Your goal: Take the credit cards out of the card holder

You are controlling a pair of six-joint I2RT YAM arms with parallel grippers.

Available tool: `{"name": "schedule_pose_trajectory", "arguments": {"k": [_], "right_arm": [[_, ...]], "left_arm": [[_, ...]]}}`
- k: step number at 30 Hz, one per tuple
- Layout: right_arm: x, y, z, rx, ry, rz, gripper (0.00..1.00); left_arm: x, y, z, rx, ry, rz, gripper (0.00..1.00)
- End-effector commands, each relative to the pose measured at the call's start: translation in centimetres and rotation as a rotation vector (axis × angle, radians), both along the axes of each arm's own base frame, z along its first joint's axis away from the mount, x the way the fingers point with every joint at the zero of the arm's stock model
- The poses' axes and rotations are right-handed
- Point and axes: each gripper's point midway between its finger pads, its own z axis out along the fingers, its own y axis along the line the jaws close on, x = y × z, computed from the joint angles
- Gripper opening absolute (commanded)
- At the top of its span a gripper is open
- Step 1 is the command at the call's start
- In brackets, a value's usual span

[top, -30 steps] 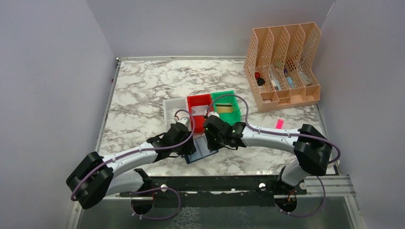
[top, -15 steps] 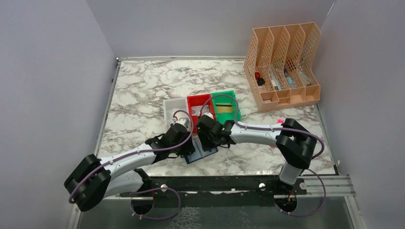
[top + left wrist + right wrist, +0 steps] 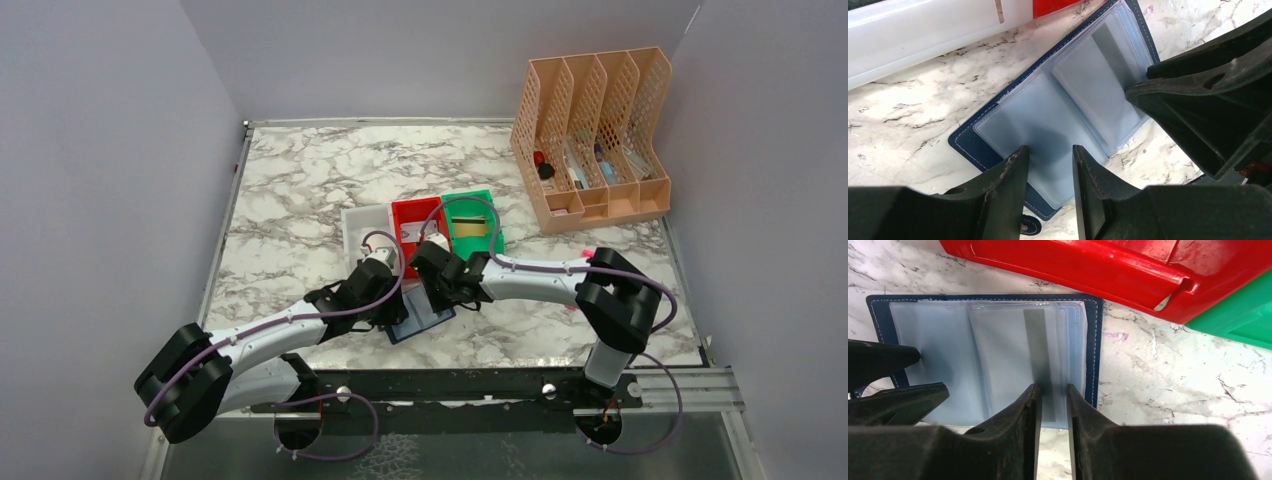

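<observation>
Sitting low on the left sleeve page, left claw has its fingers a little apart, nothing between them. Right claw shows a narrow gap straddling the grey card in the right page; can't tell if it's pinched. Card holder lies open flat on the marble surface, sleeves up. Its long axis runs along the red bin just beside it, fold pointing at that bin. White bin and green bin flank the red one.
</observation>
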Motion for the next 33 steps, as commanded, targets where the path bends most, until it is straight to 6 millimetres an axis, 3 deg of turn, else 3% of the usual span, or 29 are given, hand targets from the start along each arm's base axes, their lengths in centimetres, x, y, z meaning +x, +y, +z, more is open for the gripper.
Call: {"name": "schedule_pose_trajectory", "arguments": {"k": [1,4,8,15,21,29,33], "right_arm": [[-0.1,-1.5,0.0,-0.051,-0.023,-0.013,0.23],[-0.1,-1.1,1.2,-0.013,-0.032,0.000,0.08],[-0.4,-0.6,2.1,0.023,-0.026,0.019,0.02],[-1.2,0.4,2.5,0.085,0.005,0.050,0.01],[-1.9,1.3,2.2,0.147,0.030,0.070,0.23],[-0.9,1.5,2.9,0.155,-0.014,0.085,0.27],[-0.6,1.3,3.0,0.181,-0.009,0.080,0.28]], "left_arm": [[0.1,0.5,-0.3,0.024,-0.007,0.013,0.41],[0.2,0.4,-0.2,0.025,-0.008,0.014,0.41],[0.3,0.3,-0.2,0.026,-0.008,0.012,0.41],[0.3,0.1,-0.2,0.027,-0.004,0.007,0.41],[1.0,0.0,1.4,-0.020,-0.052,0.050,0.48],[2.8,-2.8,7.5,-0.213,-0.161,0.053,0.60],[2.9,-3.6,7.4,-0.239,-0.140,0.049,0.61]]}}
